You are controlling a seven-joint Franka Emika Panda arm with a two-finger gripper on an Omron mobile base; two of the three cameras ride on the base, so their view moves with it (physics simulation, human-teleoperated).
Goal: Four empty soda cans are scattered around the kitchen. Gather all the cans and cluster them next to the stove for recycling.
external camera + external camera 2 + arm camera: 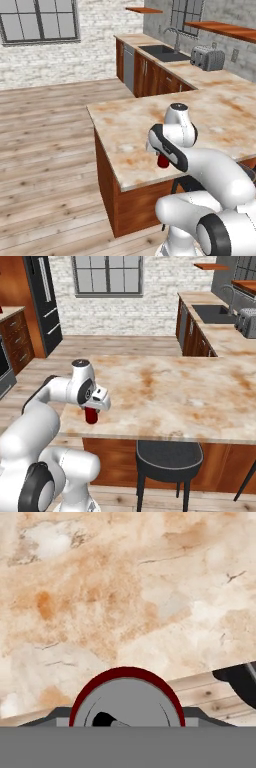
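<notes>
Marbled stone is stretching across the kitchen counter (190, 391), and one red soda can (91, 415) is standing upright near its front edge, close to the front left corner as the robot faces it. The gripper (93, 407) is hanging straight over that can, pointing down, so the can's long axis is running in line with the hand. In the hand view the silvery top and red rim (127, 701) are sitting dead centre, with a finger (200, 716) pressing in at each side: the fingers are looking clenched on the can. A black stool (169, 455) is sitting below the counter edge. Judging from this, lifting straight up is coming next, then carrying it off towards the stove.
</notes>
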